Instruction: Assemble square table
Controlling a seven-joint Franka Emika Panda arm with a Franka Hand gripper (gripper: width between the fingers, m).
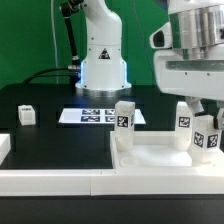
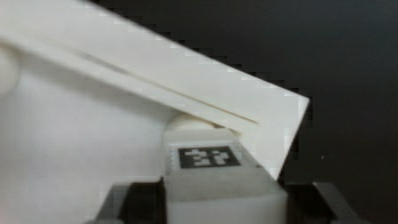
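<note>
- The claw is clenched on a tagged leg, holding it upright at the square tabletop corner, probably for fastening.
- A spare leg stands apart on the worktop.

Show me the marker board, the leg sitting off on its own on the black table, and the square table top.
marker board (image 1: 100, 116), exterior view, on its printed middle.
lone leg (image 1: 25, 115), exterior view, on its tagged face.
table top (image 1: 155, 150), exterior view, on its bare inner floor.
</note>
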